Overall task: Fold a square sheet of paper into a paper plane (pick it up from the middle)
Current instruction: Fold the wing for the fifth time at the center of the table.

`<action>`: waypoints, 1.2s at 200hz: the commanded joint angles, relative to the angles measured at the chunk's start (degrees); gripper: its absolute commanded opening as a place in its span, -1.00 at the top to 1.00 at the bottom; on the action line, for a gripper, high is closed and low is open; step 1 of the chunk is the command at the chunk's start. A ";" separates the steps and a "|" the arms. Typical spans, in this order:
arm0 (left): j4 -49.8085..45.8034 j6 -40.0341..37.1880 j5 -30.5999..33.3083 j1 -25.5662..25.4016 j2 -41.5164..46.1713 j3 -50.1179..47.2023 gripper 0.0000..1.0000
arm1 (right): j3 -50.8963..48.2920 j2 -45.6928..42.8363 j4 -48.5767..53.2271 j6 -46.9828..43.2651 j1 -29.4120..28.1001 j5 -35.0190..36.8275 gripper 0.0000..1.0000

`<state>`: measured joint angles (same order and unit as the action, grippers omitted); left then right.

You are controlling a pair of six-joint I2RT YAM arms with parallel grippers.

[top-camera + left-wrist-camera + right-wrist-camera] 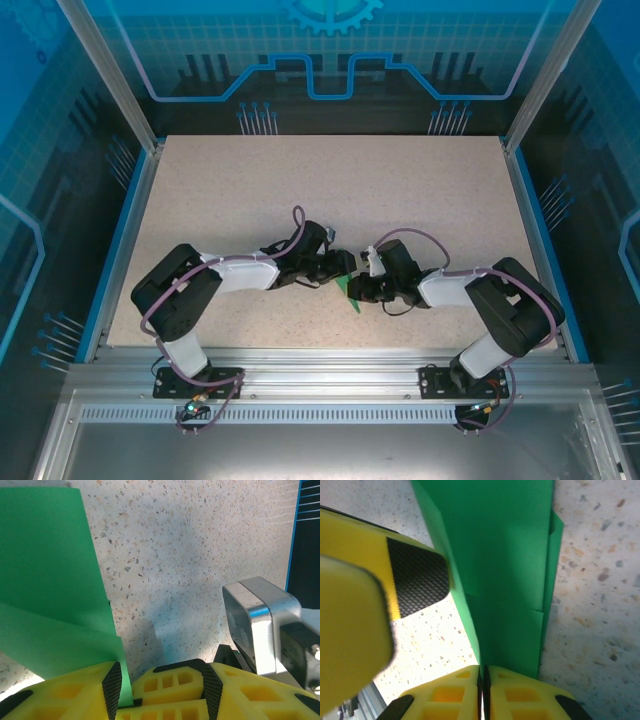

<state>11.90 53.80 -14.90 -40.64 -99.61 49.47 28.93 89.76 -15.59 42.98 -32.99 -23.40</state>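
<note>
One folded green paper [510,580], matte, layered edges, right tool [483,670] pinching it

The paper [510,570] is showing plain, unmarked bright green. The table [330,190] is presenting beige with fine dark speckles. The fingers [445,695] of the right gripper [482,672] are showing yellow; the pads [112,685] of the left gripper [162,675] are displaying a black cross-hatched pattern. The cables [412,232] are appearing purple, and the enclosure walls [60,100] are showing blue with circuit-style lines.
</note>
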 commanded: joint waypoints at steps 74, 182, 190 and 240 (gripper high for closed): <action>-1.11 -1.83 -1.93 0.69 -0.81 1.77 -0.02 | -0.36 1.21 -2.53 5.86 -0.49 0.14 0.73; -1.35 -1.94 -1.94 0.71 -1.77 2.03 -0.02 | 3.39 -2.54 9.08 -0.54 -2.07 4.68 0.25; -1.50 -1.95 -1.89 0.71 -1.79 2.08 -0.02 | 3.62 -2.65 9.60 -0.96 -2.12 4.92 0.23; -1.53 -1.99 -2.00 0.69 -1.84 2.21 -0.02 | 4.38 -1.47 10.96 -1.76 -2.42 6.41 0.19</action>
<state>11.77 53.54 -15.53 -40.32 -100.55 50.13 32.36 88.33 -7.03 42.74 -34.28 -18.37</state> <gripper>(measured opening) 0.508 0.399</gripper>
